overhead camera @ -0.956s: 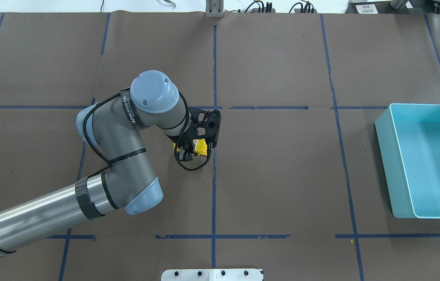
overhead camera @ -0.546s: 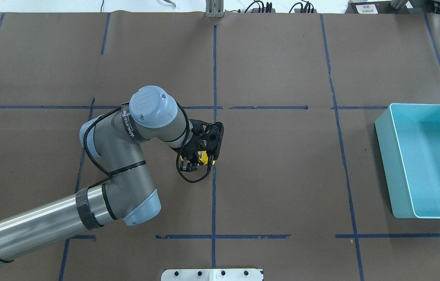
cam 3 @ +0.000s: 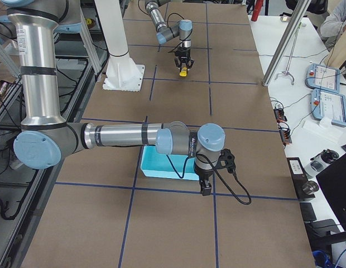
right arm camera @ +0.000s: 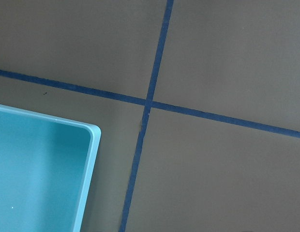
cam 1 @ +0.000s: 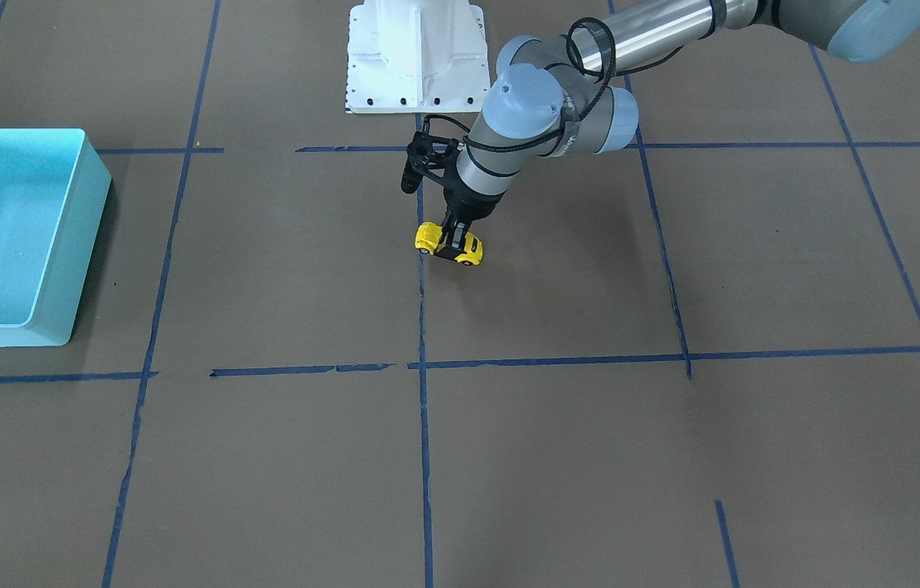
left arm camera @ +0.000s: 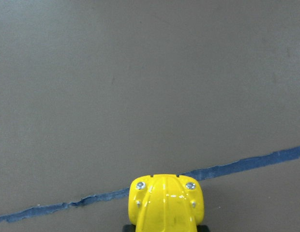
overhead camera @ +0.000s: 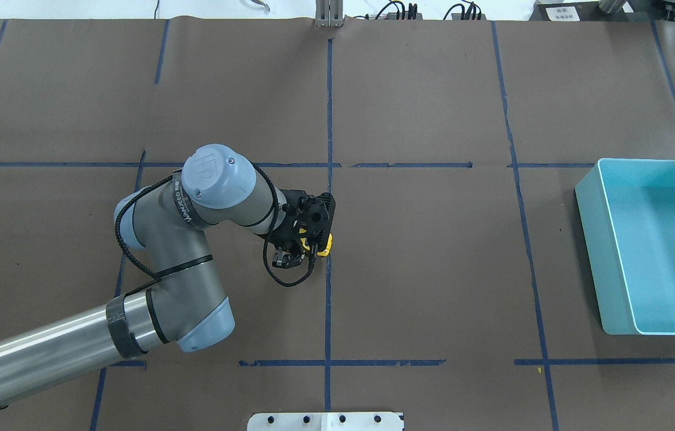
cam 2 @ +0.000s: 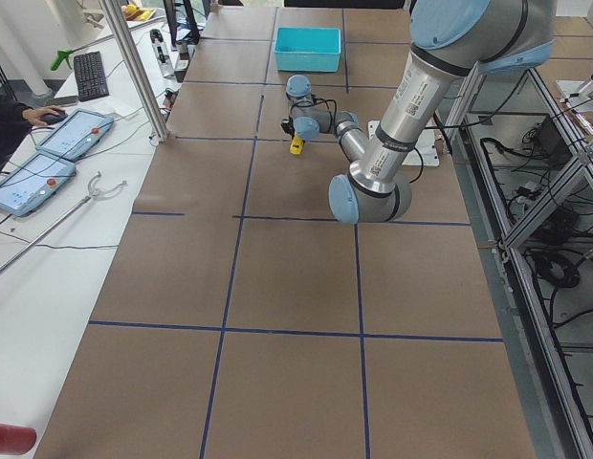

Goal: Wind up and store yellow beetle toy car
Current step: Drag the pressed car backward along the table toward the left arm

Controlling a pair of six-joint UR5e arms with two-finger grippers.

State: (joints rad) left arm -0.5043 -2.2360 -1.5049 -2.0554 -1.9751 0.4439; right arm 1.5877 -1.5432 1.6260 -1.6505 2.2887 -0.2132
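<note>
The yellow beetle toy car (cam 1: 449, 243) is held just above the brown table by the centre blue tape line. My left gripper (cam 1: 455, 237) comes down on it at a tilt and is shut on its body. In the overhead view the wrist hides most of the car (overhead camera: 326, 245). The left wrist view shows the car's rounded end (left arm camera: 165, 203) over a tape line. The turquoise bin (overhead camera: 601, 239) stands empty at the table's right side. My right gripper (cam 3: 205, 188) shows only in the exterior right view, beside the bin (cam 3: 162, 167); I cannot tell whether it is open or shut.
Blue tape lines divide the brown table cover into squares. The white robot base plate (cam 1: 415, 57) sits at the table's near edge. The right wrist view shows the bin's rounded corner (right arm camera: 94, 137) next to a tape crossing.
My left gripper has moved the car a short way toward the robot's side of the table, and the wrist has swung left. The bin has not moved.
</note>
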